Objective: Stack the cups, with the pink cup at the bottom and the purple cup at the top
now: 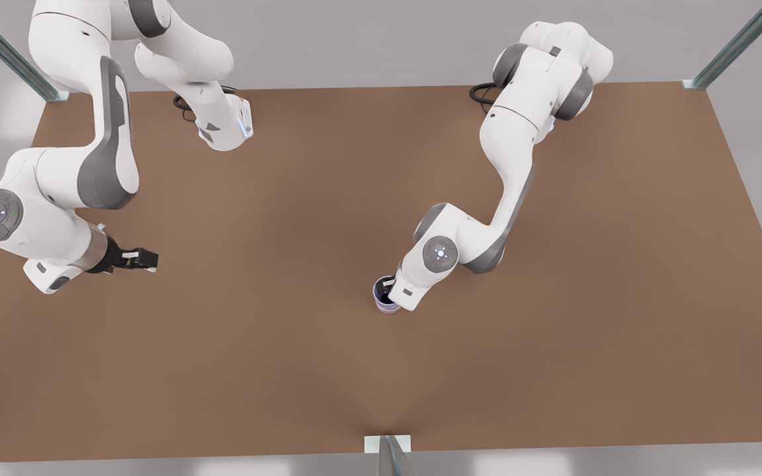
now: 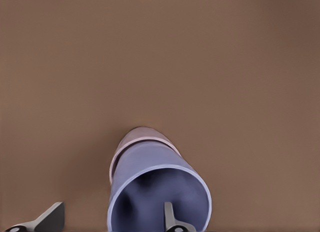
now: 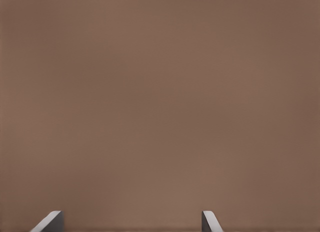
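The purple cup (image 2: 150,167) sits nested inside the pink cup (image 2: 134,138), of which just a band shows around it. Both stand upright on the table, right of centre in the front view, purple cup (image 1: 379,292) over pink cup (image 1: 391,311). My left gripper (image 2: 112,208) is open astride the purple cup's wall, with one finger (image 2: 169,216) inside the cup and the other outside, apart from it. In the front view the left gripper (image 1: 389,289) hangs right over the stack. My right gripper (image 1: 146,259) waits open over bare table at the front view's left, holding nothing.
The brown table (image 1: 288,370) stretches wide around the stack. Metal frame posts (image 1: 718,59) stand at the far corners and one post (image 1: 391,456) at the near edge's middle. The arm bases sit along the far edge.
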Motion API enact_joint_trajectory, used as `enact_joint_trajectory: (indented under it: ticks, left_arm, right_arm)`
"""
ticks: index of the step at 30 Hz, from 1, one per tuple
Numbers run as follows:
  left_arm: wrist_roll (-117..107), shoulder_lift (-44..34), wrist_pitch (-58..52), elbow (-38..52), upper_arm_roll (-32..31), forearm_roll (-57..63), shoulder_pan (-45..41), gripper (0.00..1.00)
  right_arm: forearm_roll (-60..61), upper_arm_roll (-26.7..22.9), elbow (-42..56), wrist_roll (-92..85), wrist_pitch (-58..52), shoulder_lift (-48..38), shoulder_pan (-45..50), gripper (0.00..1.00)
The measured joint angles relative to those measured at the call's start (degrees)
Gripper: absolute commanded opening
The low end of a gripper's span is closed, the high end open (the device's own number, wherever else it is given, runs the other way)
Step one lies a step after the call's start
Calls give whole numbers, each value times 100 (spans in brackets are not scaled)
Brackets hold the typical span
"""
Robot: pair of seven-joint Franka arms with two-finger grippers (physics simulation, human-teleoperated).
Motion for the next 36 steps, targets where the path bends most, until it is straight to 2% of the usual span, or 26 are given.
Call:
enact_joint_trajectory:
  ticks: [22, 26, 28, 29, 31, 33, 35, 36]
  left_arm:
    - [-20, -86, -96, 0, 0, -1, 9, 100]
    - [-79, -306, -119, 0, 0, -3, 0, 100]
    - [-110, -730, -705, 0, 47, 2, 29, 100]
    - [323, -1209, -1831, 32, 86, 28, 433, 100]
    - [2616, -2109, -3396, 35, 98, 339, 1325, 100]
    - [3642, -2407, -3617, 21, 98, 836, 1981, 100]
    - [3940, -3291, -3037, -1425, 315, 1196, 2059, 100]
    - [3943, -3452, -2869, -1770, 332, 1317, 2030, 100]
  right_arm:
    - [6, -4, -9, -35, 0, 9, -19, 100]
    - [8, -2, -9, -35, 0, 9, -20, 100]
    - [1, -5, -9, -35, 0, 9, -15, 100]
    - [0, -5, -9, -35, 0, 9, -10, 100]
    - [0, -5, -9, -35, 0, 0, -1, 100]
    - [3, -5, -9, -35, 0, 8, -8, 100]
    - [0, -5, -9, -35, 0, 9, -1, 100]
    - [0, -4, -9, -35, 0, 9, -9, 100]
